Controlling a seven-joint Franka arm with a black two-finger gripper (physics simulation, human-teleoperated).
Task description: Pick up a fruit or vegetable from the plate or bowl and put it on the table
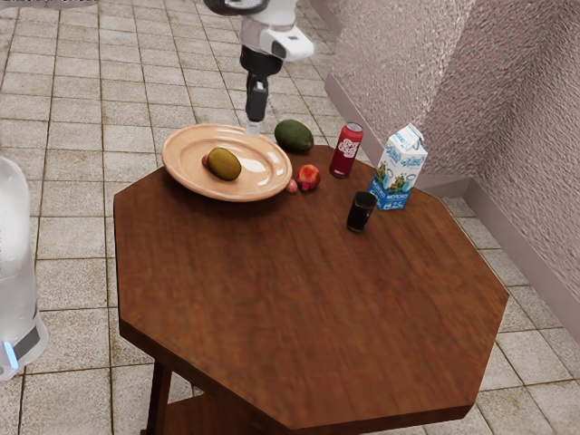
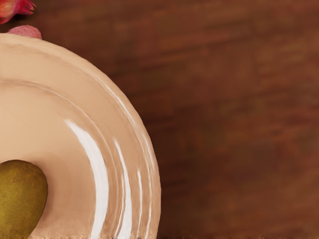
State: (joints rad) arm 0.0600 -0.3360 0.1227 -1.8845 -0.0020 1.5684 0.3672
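The fruit I take as my target, a yellow-green oval one [image 1: 225,164], lies on its side near the middle of the plate [image 1: 188,183], where the shallow well should keep it from wandering. A small reddish fruit [image 1: 206,160] sits right behind it, toward the exterior view's left, so I would watch for catching both. My gripper [image 1: 254,128] points down over the plate's far side, toward the exterior view's right from the target; I cannot tell how its fingers stand. The wrist view has the target well off centre, so I judge a sideways move comes before any lowering.

The plate is glossy, peach-coloured and round, with a broad raised rim the fruit must clear. Just beyond it on the exterior view's right are a dark green, pebbly avocado [image 1: 294,136], a glossy red pomegranate [image 1: 308,177] and a small pink, bumpy fruit [image 1: 292,187] close by the rim. Farther right stand a red can [image 1: 346,150], a square-sided milk carton [image 1: 398,170] and a dark, smooth cup [image 1: 361,211]. The near stretch of the brown wooden table [image 1: 299,308] offers flat room for setting down; a rounded skin may roll there.
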